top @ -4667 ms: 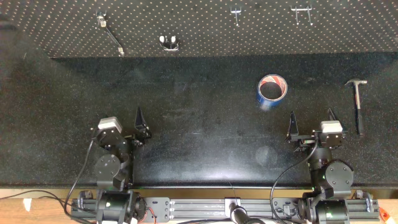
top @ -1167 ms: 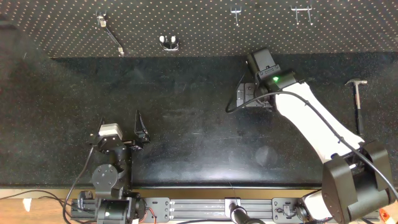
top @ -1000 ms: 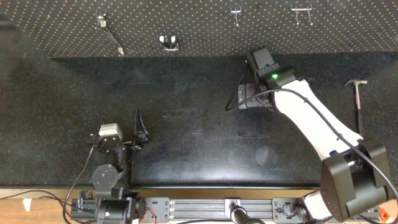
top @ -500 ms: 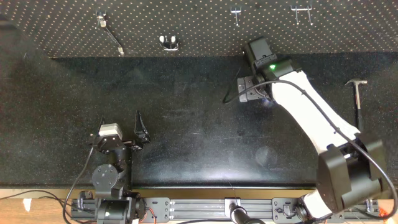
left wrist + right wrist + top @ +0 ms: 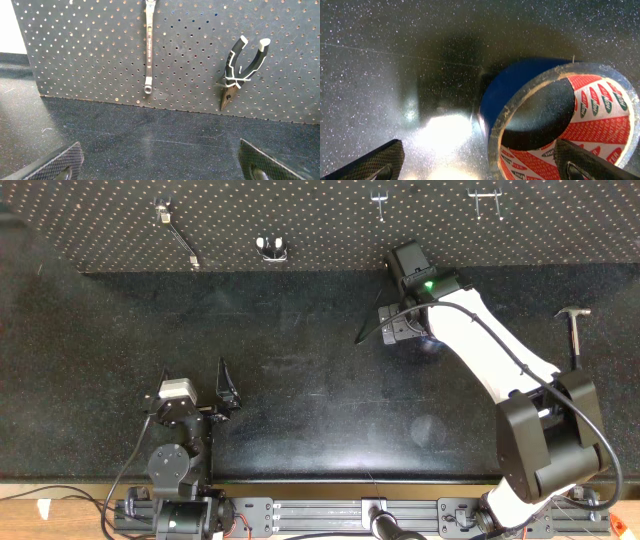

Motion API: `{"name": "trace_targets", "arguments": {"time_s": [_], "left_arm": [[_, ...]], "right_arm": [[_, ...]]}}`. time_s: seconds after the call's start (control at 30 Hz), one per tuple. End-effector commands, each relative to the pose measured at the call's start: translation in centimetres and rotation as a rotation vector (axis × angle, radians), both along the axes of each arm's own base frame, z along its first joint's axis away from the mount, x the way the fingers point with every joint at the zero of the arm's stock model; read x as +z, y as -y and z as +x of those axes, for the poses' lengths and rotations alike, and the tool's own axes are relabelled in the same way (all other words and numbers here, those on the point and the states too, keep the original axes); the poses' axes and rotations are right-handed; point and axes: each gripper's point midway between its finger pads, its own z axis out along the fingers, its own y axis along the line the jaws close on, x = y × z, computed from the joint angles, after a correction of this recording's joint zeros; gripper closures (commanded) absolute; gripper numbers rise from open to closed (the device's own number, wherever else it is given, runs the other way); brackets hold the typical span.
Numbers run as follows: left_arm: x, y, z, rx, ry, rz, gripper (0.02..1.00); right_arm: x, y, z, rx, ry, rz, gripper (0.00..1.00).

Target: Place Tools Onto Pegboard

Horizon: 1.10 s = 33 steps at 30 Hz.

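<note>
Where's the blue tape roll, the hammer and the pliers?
Blue tape roll with red-and-white core point(image 5: 520, 82), right wrist view, blue outer wall.
Metal hammer with dark handle point(image 5: 574, 340), top view, its handle.
Black-and-white-handled pliers point(image 5: 231, 80), left wrist view, where its handles meet.

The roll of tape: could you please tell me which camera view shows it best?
The right wrist view: the tape roll sits close up, blue outside and red-and-white printed core plain. In the top view the right arm covers it. The left wrist view faces the pegboard instead.
</note>
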Motion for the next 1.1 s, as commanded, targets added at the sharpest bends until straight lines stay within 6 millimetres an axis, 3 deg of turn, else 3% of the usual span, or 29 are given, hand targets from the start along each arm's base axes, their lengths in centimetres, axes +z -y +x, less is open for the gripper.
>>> {"name": "trace_targets", "arguments": {"time_s": [0.03,0.1,0.23,0.37,0.4,0.43,0.53,0.63,0.7,0.83,1.0,1.1], "left_arm": [[-0.1,0.1,0.0,-0.007,-0.003,0.012,0.023],[-0.1,0.1,0.0,-0.007,-0.003,0.012,0.023],[-0.1,0.1,0.0,-0.007,-0.003,0.012,0.023],[-0.1,0.1,0.0,-0.007,-0.003,0.012,0.023],[-0.1,0.1,0.0,-0.007,-0.003,0.012,0.023],[-0.1,0.1,0.0,-0.007,-0.003,0.012,0.023],[-0.1,0.1,0.0,-0.007,-0.003,0.012,0.023],[-0.1,0.1,0.0,-0.007,-0.003,0.012,0.020],[-0.1,0.1,0.0,-0.007,-0.003,0.012,0.023],[-0.1,0.1,0.0,-0.007,-0.003,0.012,0.020],[-0.1,0.1,0.0,-0.007,-0.003,0.012,0.023],[-0.1,0.1,0.0,-0.007,-0.003,0.012,0.023]], "right_arm": [[-0.3,0.2,0.6,0.001,0.004,-0.016,0.012],[-0.5,0.2,0.6,-0.004,0.001,-0.017,0.066],[-1.2,0.2,0.4,-0.044,-0.016,-0.013,0.288],[-1.3,0.2,0.4,-0.060,-0.020,-0.008,0.726],[-1.3,0.2,0.4,-0.060,-0.020,-0.008,0.882],[-1.3,0.2,0.4,-0.059,-0.021,-0.006,0.921],[-1.2,0.2,0.4,-0.059,-0.018,-0.004,0.923],[0.6,-0.5,0.6,-0.048,0.025,0.035,0.925],[3.7,-1.6,1.0,-0.030,0.114,0.087,0.925],[12.0,-3.7,0.9,0.026,0.342,0.198,0.925],[18.0,-4.7,-1.1,0.044,0.484,0.295,0.925],[20.9,-5.9,-0.8,0.063,0.593,0.361,0.925]]}}
